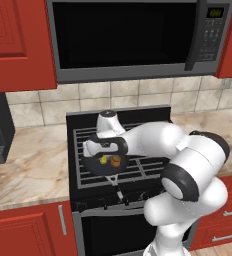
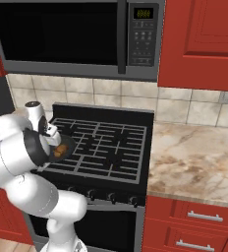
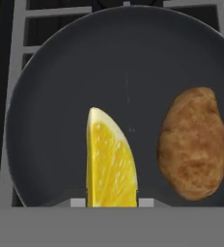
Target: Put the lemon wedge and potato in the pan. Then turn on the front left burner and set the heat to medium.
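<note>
Red cabinets and a microwave (image 1: 138, 37) frame a black stove (image 1: 123, 150) set between marbled surface (image 1: 28, 170) stretches, and the arm reaches low over the front left burner (image 1: 95, 150). On that grate sits the pan (image 3: 61, 72), its handle (image 1: 117, 186) pointing toward the stove's front edge. Both foods already lie inside: the lemon wedge (image 3: 110, 161) rests on the dark pan floor with its point away from the hand, and the potato (image 3: 193, 142) lies just beside it, apart, long axis roughly parallel to the wedge.

The gripper (image 3: 109, 202) hangs directly above the pan, and the wedge sits right between its fingertips (image 3: 77, 202) at the bottom of the hand view. The jaws are drawn in to about the wedge's width, seemingly pinching the lemon wedge, though the view from above does not settle whether the pads truly press it or merely flank it.

Judging from this, the placing part looks essentially done once the wedge is let go. What the next move turns on is the row of knobs (image 1: 105, 202) along the stove's front face: they lie below and toward the robot from the hand, past the pan handle, so the gripper would have to lift clear of the rim, pull back and drop down in front of the grate to reach the burner's knob.
</note>
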You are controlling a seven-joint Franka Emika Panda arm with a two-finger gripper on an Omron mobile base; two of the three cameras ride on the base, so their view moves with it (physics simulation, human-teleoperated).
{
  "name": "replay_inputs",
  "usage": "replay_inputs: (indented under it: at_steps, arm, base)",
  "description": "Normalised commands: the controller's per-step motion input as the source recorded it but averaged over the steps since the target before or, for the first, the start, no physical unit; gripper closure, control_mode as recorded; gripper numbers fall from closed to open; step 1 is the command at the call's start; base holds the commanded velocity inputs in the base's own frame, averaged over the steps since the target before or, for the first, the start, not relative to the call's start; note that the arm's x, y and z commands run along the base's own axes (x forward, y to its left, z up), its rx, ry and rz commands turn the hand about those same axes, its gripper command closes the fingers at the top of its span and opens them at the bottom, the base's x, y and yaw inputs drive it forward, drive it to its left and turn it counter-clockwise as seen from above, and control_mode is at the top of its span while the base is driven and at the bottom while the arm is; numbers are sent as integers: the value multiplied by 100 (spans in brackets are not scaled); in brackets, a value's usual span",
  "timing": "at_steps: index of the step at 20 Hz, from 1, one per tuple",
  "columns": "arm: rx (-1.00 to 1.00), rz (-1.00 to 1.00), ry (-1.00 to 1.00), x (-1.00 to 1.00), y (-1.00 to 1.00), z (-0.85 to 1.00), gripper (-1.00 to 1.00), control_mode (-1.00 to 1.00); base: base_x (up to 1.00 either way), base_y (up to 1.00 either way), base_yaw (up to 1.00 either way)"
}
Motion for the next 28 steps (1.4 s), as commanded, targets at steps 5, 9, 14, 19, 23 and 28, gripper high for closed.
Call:
replay_inputs:
  at_steps: [5,9,14,19,23,28]
  arm:
    - [-3,-1,0,10,2,-10,100,-100]
    - [-4,0,0,20,0,-15,100,-100]
    - [-3,0,0,8,6,-6,100,-100]
    - [-3,0,0,3,7,-12,100,-100]
    - [-1,-2,2,5,0,-8,100,-100]
    - [0,0,0,0,0,0,100,-100]
  base:
    - [0,0,0]
    - [0,0,0]
    - [0,0,0]
    - [0,0,0]
    - [0,0,0]
    - [0,0,0]
